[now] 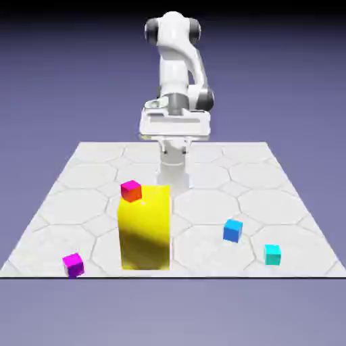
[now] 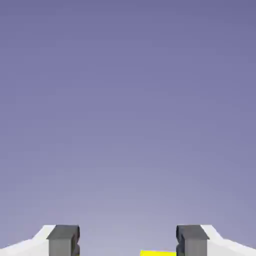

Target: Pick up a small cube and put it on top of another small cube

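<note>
Nothing is done yet: the gripper [image 2: 127, 242] is spread wide and empty, high up and well away from the cyan cube [image 1: 272, 254] and the blue cube [image 1: 232, 230].

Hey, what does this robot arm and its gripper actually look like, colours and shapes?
The arm is glossy white with rounded, tube-like links and dark grey caps at the joints. Its hand is a wide, flat white block with grey trim. The gripper has two small, square-ended dark grey fingertips on white finger bodies that slope outward. No cables, logos or markings show in either view.
</note>
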Motion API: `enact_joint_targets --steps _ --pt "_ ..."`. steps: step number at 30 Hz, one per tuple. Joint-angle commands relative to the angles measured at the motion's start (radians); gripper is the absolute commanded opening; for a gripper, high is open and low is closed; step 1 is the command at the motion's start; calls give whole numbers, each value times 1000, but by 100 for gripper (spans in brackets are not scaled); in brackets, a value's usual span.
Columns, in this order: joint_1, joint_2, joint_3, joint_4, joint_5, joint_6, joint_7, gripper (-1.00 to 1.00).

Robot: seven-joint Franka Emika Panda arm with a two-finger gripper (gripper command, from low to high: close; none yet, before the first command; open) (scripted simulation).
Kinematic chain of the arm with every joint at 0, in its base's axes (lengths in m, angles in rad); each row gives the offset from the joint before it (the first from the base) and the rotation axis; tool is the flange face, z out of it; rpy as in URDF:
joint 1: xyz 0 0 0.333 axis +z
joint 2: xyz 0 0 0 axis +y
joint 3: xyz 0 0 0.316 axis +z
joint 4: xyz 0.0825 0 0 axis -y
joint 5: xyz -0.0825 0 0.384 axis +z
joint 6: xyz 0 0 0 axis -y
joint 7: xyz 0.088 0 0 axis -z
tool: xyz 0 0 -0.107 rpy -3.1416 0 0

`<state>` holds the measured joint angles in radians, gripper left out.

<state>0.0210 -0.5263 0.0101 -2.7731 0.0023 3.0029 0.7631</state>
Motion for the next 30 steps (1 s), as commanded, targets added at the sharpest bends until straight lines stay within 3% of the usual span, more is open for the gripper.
enact_joint_targets --steps 1,30 --pt "7 36 8 31 2 -28 18 0" --pt "223 1087 250 919 58 -849 549 0"
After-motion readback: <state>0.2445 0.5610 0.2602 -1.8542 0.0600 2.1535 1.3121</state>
